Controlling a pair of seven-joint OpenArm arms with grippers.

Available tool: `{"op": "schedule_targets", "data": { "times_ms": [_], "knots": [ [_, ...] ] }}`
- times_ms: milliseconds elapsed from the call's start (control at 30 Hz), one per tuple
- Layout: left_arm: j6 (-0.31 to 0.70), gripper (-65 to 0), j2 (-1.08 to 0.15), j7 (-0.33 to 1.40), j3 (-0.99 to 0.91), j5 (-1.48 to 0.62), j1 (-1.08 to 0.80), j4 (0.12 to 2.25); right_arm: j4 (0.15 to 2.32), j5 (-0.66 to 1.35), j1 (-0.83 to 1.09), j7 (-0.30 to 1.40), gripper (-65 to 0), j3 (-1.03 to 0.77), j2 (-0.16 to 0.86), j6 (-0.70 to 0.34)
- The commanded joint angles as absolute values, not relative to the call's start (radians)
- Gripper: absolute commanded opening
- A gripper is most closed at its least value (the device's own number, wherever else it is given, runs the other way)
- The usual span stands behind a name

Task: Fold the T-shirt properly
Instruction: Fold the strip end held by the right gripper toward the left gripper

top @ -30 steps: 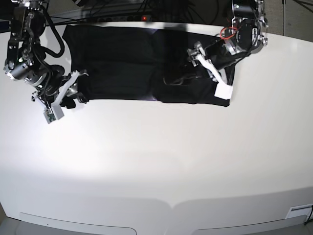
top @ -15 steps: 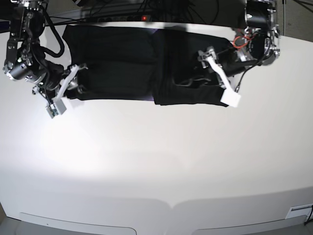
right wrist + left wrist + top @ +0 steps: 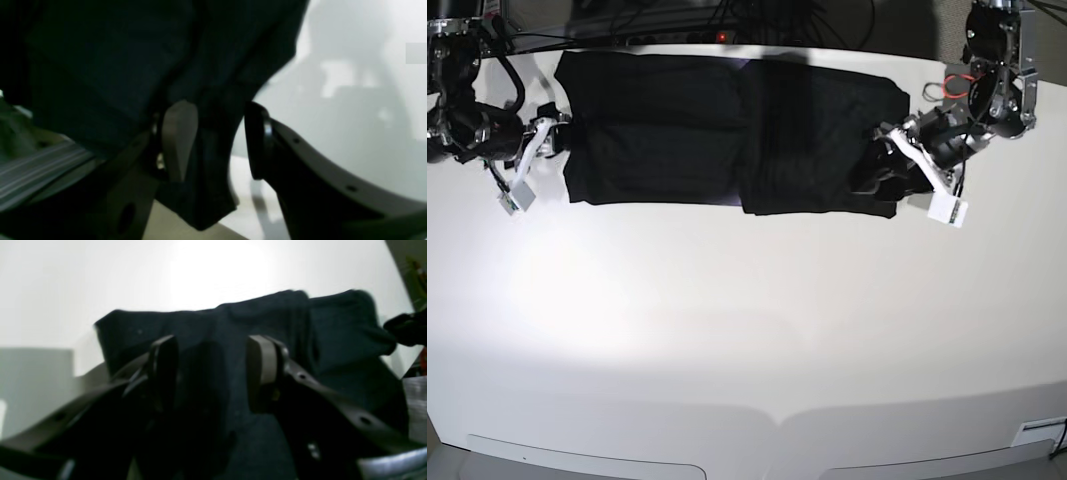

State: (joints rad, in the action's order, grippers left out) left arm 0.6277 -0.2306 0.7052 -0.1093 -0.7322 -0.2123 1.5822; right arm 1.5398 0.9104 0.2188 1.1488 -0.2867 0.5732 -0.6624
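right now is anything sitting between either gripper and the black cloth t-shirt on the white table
Nothing visible does. The black cloth T-shirt lies folded on the white table. The left gripper sits at one end and the right gripper at the other, both open, with only cloth and bare tabletop around them.

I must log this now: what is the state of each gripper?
Left gripper: open, holding nothing, above the T-shirt.
Right gripper: open, holding nothing, above the shirt edge.
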Motion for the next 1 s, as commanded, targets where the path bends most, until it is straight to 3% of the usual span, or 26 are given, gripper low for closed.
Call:
{"op": "schedule_targets", "data": {
  "times_ms": [0, 367, 567, 733, 967],
  "knots": [
    [0.635, -33.2, -0.239, 0.678, -0.111, -0.748, -0.202, 1.6, 1.521, 0.947, 0.21, 1.133, -37.2, -0.294, 0.593, -0.666],
    [0.635, -33.2, -0.239, 0.649, -0.111, -0.71, -0.199, 1.6, 1.322, 0.971, 0.211, 1.096, -37.2, -0.294, 0.61, -0.698],
    [0.635, -33.2, -0.239, 0.637, -0.111, -0.706, -0.199, 1.6, 1.225, 1.124, 0.211, 1.111, -37.1, -0.294, 0.667, -0.698],
    [0.635, -33.2, -0.239, 0.624, -0.111, -0.707, -0.199, 1.6, 1.222, 1.316, 0.21, 1.15, -17.8, -0.294, 0.679, -0.698],
    [0.635, -33.2, -0.239, 0.624, -0.111, -0.707, -0.199, 1.6, 1.221, 1.278, 0.211, 1.145, -17.8, -0.294, 0.656, -0.698]
  ]
}}
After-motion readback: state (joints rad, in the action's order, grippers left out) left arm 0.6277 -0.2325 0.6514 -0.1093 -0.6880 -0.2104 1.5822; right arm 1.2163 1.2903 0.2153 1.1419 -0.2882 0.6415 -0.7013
